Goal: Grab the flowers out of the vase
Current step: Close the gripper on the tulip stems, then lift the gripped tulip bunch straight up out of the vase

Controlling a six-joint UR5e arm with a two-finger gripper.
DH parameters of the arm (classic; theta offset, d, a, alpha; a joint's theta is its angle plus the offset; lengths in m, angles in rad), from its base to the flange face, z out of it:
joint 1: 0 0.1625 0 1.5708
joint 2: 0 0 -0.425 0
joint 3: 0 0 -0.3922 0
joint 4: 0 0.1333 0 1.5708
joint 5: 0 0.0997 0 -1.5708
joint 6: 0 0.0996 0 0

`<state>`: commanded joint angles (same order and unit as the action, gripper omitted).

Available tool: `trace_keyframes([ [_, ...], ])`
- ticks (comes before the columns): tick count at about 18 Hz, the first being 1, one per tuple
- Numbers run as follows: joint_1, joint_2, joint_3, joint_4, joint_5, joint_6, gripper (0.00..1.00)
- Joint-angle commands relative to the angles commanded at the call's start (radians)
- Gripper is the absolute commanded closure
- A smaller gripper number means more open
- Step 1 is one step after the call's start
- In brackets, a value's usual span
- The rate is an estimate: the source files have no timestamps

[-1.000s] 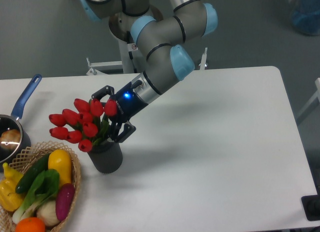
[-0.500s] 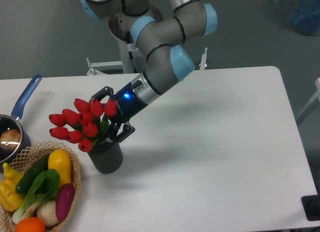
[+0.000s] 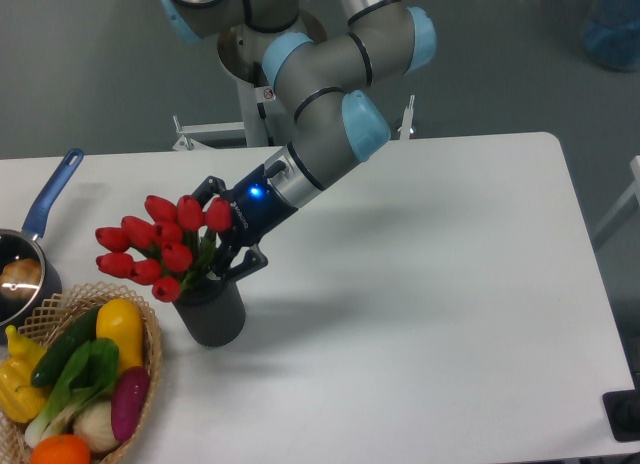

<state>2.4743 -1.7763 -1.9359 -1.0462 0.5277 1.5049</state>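
The flowers [image 3: 160, 242], a bunch of red tulip buds on green stems, stand in the dark grey vase [image 3: 214, 314] at the table's front left and lean to the left. My gripper [image 3: 213, 256] reaches in from the right, just above the vase's mouth. Its fingers are closed around the green stems below the buds. The fingertips are partly hidden behind the leaves and buds. The stem ends are still inside the vase.
A wicker basket [image 3: 152, 336] with vegetables stands just left of the vase, at the table's front left corner. A blue-handled pan [image 3: 52, 194] sits at the left edge. The white table [image 3: 430, 314] stretches away to the right.
The gripper's fingers have drawn closer together around the stems. The bunch has shifted slightly up and to the left.
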Motion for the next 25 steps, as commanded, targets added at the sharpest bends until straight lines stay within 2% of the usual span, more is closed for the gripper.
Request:
trace_keyframes([
  [2,0.000,0.000,0.000,0.000,0.000,-0.003,0.48],
  [9,0.002,0.000,0.002,-0.006,-0.003,-0.006,0.57],
  [15,0.009,0.002,0.006,-0.006,-0.008,-0.005,0.58],
  [21,0.021,0.000,0.006,-0.005,-0.080,-0.006,0.58],
  [25,0.031,0.008,0.006,-0.006,-0.081,-0.006,0.58],
])
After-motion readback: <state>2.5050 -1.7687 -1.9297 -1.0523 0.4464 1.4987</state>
